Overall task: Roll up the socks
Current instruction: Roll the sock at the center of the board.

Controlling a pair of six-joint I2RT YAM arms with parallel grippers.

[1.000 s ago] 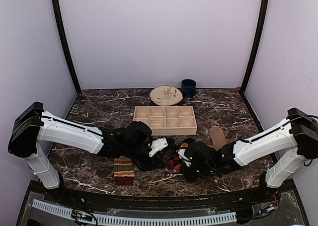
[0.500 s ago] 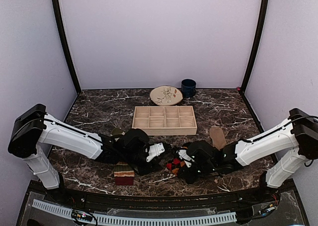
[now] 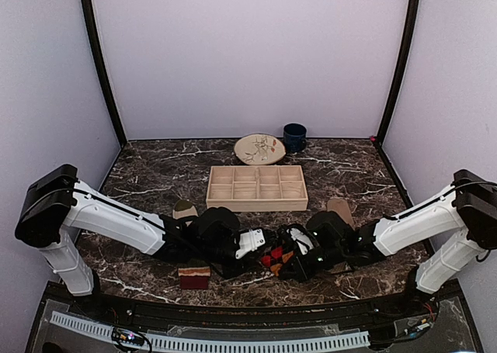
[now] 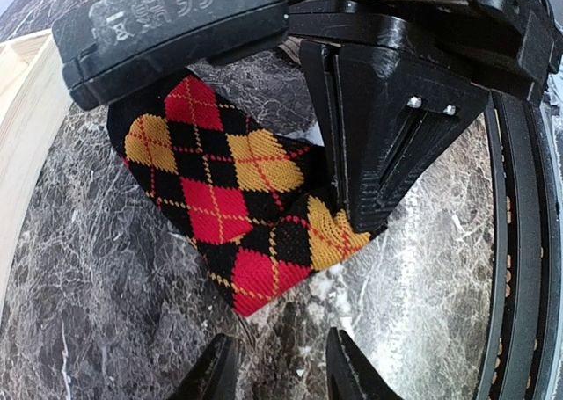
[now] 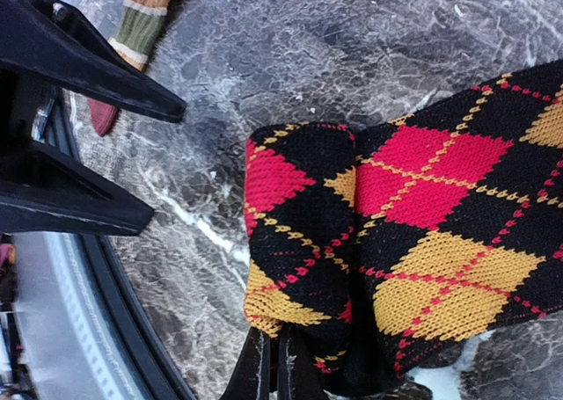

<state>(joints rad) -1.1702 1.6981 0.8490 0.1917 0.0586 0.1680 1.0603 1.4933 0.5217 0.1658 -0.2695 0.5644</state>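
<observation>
Black argyle sock (image 3: 272,258) lay on the marble tabletop (image 3: 155,174) on the near side of the wooden compartment tray (image 3: 256,204), about level with the tray's middle. The left gripper (image 3: 260,248) reached it from the left and the right gripper (image 3: 284,260) from the right, both low over it. From above, neither pair of jaws could be read. A striped sock (image 3: 194,275) lay off the tray's near left corner, partly under the left arm. A tan sock (image 3: 339,212) lay just off the tray's right end, partly hidden by the right arm. Behind the tray stood a patterned plate (image 3: 259,148) and a dark blue mug (image 3: 294,136), side by side.

From the left wrist, the left gripper's two fingers stood partly apart with bare marble between them, holding nothing. The argyle sock lay flat just beyond their tips, running diagonally away from the tray's wall. The right gripper's black fingers came down on the sock's end farthest from the tray.

From the right wrist, the right gripper's fingers were pressed together, their tips lost in the sock's near edge, apparently pinching it. That end of the sock was folded over on itself into a thick doubled band. The left gripper's spread fingers showed at the left.
</observation>
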